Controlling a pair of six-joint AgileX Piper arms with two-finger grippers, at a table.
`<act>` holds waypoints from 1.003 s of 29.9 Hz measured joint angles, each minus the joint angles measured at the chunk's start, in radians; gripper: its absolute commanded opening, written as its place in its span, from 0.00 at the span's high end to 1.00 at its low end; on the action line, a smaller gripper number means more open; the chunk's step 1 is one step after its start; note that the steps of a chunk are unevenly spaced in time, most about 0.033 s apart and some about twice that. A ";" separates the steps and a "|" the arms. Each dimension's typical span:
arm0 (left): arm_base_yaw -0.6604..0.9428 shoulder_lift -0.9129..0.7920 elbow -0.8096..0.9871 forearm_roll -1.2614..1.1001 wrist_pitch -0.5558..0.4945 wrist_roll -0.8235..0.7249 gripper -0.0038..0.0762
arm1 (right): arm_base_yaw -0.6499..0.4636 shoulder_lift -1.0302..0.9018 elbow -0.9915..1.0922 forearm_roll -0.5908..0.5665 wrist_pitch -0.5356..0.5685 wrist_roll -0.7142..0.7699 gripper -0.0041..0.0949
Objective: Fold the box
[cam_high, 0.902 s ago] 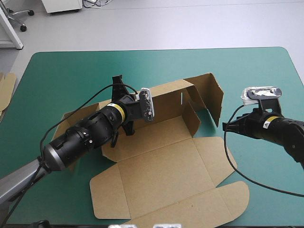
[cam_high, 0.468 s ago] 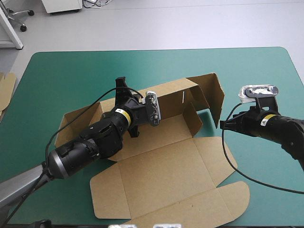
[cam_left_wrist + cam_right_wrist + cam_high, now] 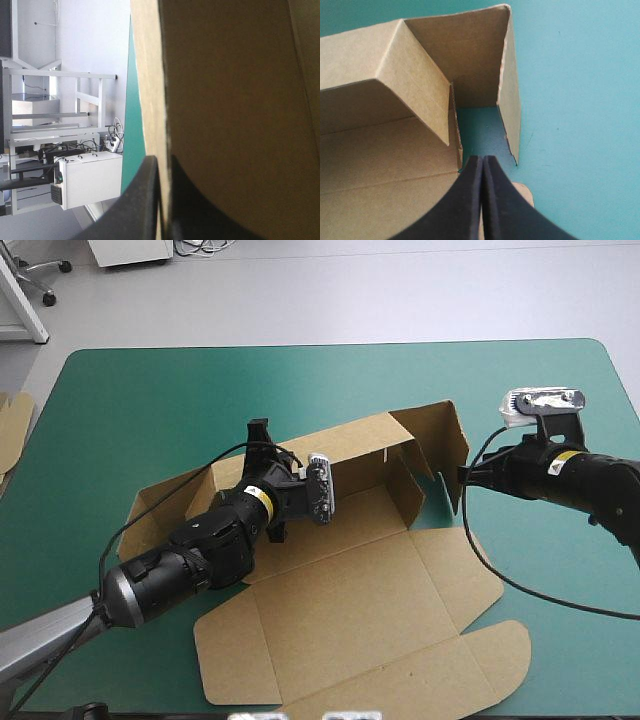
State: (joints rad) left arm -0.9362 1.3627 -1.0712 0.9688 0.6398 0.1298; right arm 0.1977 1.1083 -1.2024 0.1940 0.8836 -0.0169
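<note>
The brown box [image 3: 340,600] lies open in the middle of the table, its lid flat toward the near edge. Its back wall [image 3: 350,445] stands raised, and the right end flap [image 3: 452,440] stands upright too. My left gripper [image 3: 262,437] sits over the top edge of the back wall. In the left wrist view, the left gripper [image 3: 164,167] is shut on the board [image 3: 230,100], whose edge runs between the fingers. My right gripper [image 3: 463,476] is shut, with its tip just outside the right end flap. In the right wrist view, the right gripper [image 3: 483,162] points at the gap between the flaps [image 3: 510,85].
A piece of more brown board [image 3: 12,425] shows at the table's left edge. The box's lid tongue [image 3: 400,680] reaches close to the near edge. Bare teal-green cover [image 3: 150,400] lies beyond and to the right of the box.
The left gripper has moved slightly toward the near edge with the back wall, which now leans further over. The right gripper has risen a little beside the right end flap. The box has shifted slightly.
</note>
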 measured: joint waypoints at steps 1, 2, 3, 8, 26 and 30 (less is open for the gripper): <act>0.000 -0.001 0.002 0.002 -0.003 0.000 0.97 | 0.000 0.009 -0.010 0.001 0.000 0.000 0.99; 0.000 -0.001 0.003 0.005 -0.004 0.000 0.97 | 0.000 0.022 -0.026 0.001 0.001 0.000 0.99; 0.000 -0.001 0.003 0.007 -0.004 0.000 0.97 | 0.000 0.037 -0.045 0.001 0.001 -0.001 0.99; 0.000 -0.001 0.003 0.009 -0.005 0.000 0.97 | 0.000 0.140 -0.191 0.007 0.006 -0.007 0.99; 0.000 -0.006 0.003 0.012 -0.008 -0.003 0.97 | 0.000 0.638 -0.674 0.086 0.151 -0.056 0.99; 0.000 -0.006 0.003 0.012 -0.009 -0.004 0.97 | 0.000 0.671 -0.678 0.080 0.150 -0.056 0.99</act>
State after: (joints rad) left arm -0.9362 1.3566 -1.0680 0.9812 0.6310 0.1255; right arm 0.1977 1.7794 -1.8804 0.2738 1.0332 -0.0731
